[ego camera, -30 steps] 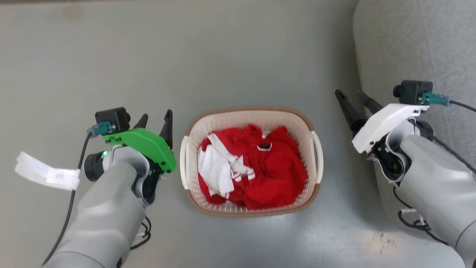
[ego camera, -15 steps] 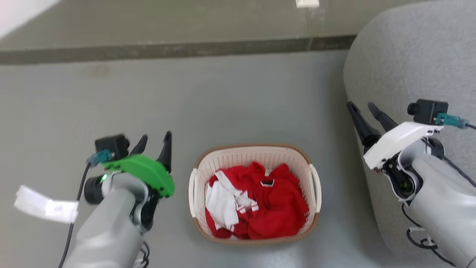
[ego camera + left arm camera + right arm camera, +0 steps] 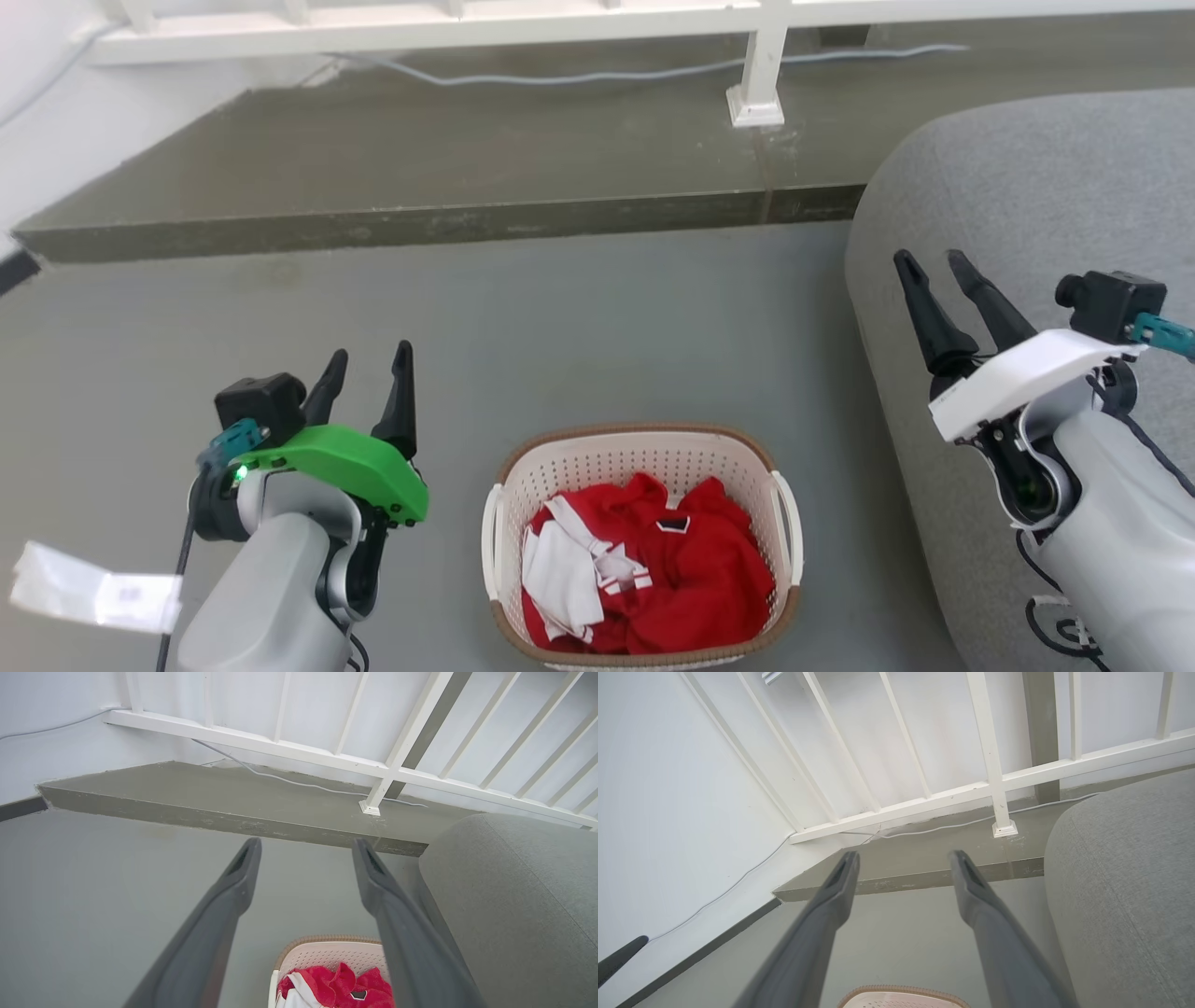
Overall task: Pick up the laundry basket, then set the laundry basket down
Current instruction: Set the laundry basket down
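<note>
Grey floor (image 3: 597, 317) seen below white railing (image 3: 756, 56); grey upholstered couch (image 3: 1027, 187) at right. Cream-white perforated plastic laundry basket (image 3: 635, 462) with brown rim is set on floor, lower centre, red and white garments (image 3: 709, 579) inside. Left gripper (image 3: 371, 353) lower left, right gripper (image 3: 928, 256) at right: fingers spread, nothing held, basket untouched.

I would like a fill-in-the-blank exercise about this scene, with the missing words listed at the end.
1. The laundry basket stands on the ____.
2. The clothes inside it are mostly ____, with some white.
3. The left pincer carries a ____ cover, while the right pincer carries a white one.
4. Both pincers are ____ and hold nothing.

Missing words: floor; red; green; open.
</note>
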Controlling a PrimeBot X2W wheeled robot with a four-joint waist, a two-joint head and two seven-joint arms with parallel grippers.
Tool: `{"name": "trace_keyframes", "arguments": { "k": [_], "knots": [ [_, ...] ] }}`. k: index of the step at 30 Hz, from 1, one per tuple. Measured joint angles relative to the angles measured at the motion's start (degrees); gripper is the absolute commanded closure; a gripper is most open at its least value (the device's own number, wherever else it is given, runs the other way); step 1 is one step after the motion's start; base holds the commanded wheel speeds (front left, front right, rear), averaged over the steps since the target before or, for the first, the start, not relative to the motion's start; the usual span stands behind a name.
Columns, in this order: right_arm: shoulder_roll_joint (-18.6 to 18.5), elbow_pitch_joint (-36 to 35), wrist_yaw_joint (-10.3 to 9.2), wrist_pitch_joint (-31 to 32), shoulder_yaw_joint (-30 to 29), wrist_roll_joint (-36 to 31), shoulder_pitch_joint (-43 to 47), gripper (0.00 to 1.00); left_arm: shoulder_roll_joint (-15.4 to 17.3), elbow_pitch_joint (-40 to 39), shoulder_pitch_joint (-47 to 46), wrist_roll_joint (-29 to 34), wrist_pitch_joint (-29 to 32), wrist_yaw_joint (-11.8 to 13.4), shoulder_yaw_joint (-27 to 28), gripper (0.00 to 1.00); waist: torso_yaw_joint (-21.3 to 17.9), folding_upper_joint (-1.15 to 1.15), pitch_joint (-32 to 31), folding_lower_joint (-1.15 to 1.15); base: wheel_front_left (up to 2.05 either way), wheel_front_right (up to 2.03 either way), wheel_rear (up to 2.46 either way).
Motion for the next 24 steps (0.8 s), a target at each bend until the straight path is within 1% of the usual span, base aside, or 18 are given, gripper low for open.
{"name": "trace_keyframes", "arguments": {
  "k": [2,3,7,9,11,14,16,20,21,24],
  "knots": [
    [0.2,-1.6,-0.16,0.0,-1.6,-1.5,1.1,0.0,-0.1,-2.2,1.2,1.0,0.0,0.4,1.4,0.0,0.0,0.0,-0.7,0.0,0.0,0.0,0.0],
    [0.2,-2.4,-0.65,0.0,-2.4,-2.4,1.9,0.0,-0.1,-3.4,1.9,1.3,0.0,0.4,2.2,0.0,0.0,0.0,-1.0,0.0,0.0,0.0,0.0],
    [0.6,-4.6,-1.51,0.0,-4.3,-5.8,5.3,0.0,-0.1,-7.8,4.5,4.6,-0.2,0.9,5.4,0.0,0.1,0.0,-2.2,0.0,0.0,0.0,0.0],
    [1.2,-5.6,-2.03,0.0,-5.3,-7.1,7.2,0.0,-0.2,-9.4,5.8,5.7,-0.2,1.0,5.9,0.0,0.1,0.0,-2.7,0.0,0.0,0.0,0.0],
    [1.7,-6.7,-2.16,0.0,-6.2,-8.1,8.6,0.0,-0.2,-10.9,7.3,8.0,-0.2,1.4,6.5,0.0,0.2,0.0,-3.0,0.0,0.0,0.0,0.0],
    [2.1,-8.1,-2.42,0.0,-7.4,-9.9,10.1,0.0,-0.2,-12.9,9.2,9.0,-0.2,1.7,7.8,0.0,0.3,0.0,-3.2,0.0,0.0,0.0,0.0],
    [2.4,-8.8,-2.57,0.0,-8.2,-10.8,11.1,0.0,-0.4,-14.3,10.4,10.7,-0.2,1.7,8.4,0.0,0.3,0.0,-3.3,0.0,0.0,0.0,0.0],
    [3.0,-10.2,-2.6,0.0,-9.7,-12.4,13.2,0.0,-1.3,-16.2,12.5,11.9,-0.2,1.7,9.1,0.0,0.4,0.0,-3.5,0.0,0.0,0.0,0.0],
    [3.4,-10.8,-3.03,0.0,-10.5,-13.4,14.0,0.0,-1.6,-17.0,13.6,12.1,-0.2,1.7,9.3,0.0,0.5,0.0,-3.6,0.0,0.0,0.0,0.0],
    [4.0,-11.5,-3.03,0.0,-11.4,-14.3,15.1,0.0,-1.7,-18.1,14.9,13.6,-0.2,1.6,9.7,0.0,0.6,0.0,-3.7,0.0,0.0,0.0,0.0]
  ]
}}
